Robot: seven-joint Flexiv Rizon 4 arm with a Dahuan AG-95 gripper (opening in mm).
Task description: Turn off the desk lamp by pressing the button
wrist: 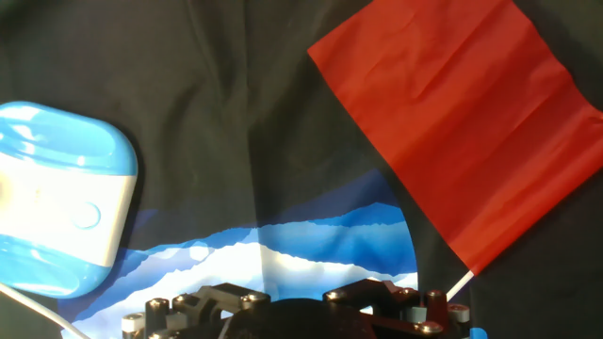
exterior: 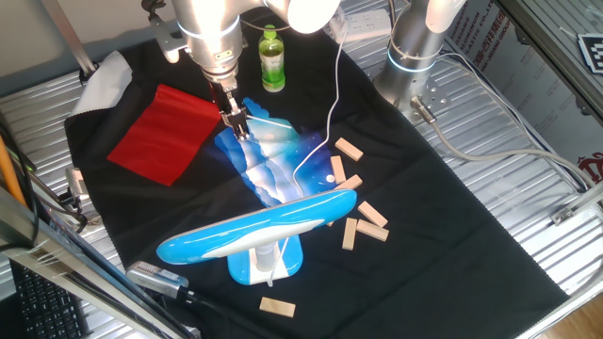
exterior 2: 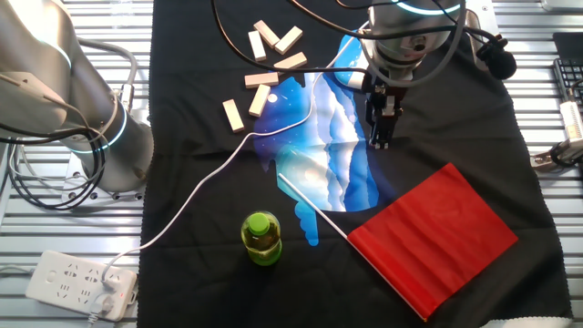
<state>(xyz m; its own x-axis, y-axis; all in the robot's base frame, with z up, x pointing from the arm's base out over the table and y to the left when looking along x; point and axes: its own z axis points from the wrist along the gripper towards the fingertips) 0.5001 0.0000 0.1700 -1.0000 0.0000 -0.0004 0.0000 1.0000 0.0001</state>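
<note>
The desk lamp (exterior: 256,232) stands at the front of the black cloth, with its long sky-blue and white head over a blue base (exterior: 268,266). In the hand view a rounded blue-and-white end of the lamp (wrist: 58,200) lies at the left, with a faint round button (wrist: 87,215) on its white band. My gripper (exterior: 236,127) hangs point-down over the far end of the blue-and-white patterned sheet (exterior: 268,165), well behind the lamp. It also shows in the other fixed view (exterior 2: 381,135). No view shows the gap between the fingertips.
A red flag (exterior: 165,132) on a white stick lies left of the gripper. A green bottle (exterior: 272,58) stands behind it. Several wooden blocks (exterior: 358,221) lie to the right of the lamp. A thin white cord (exterior: 332,113) runs across the cloth to a power strip (exterior 2: 80,281).
</note>
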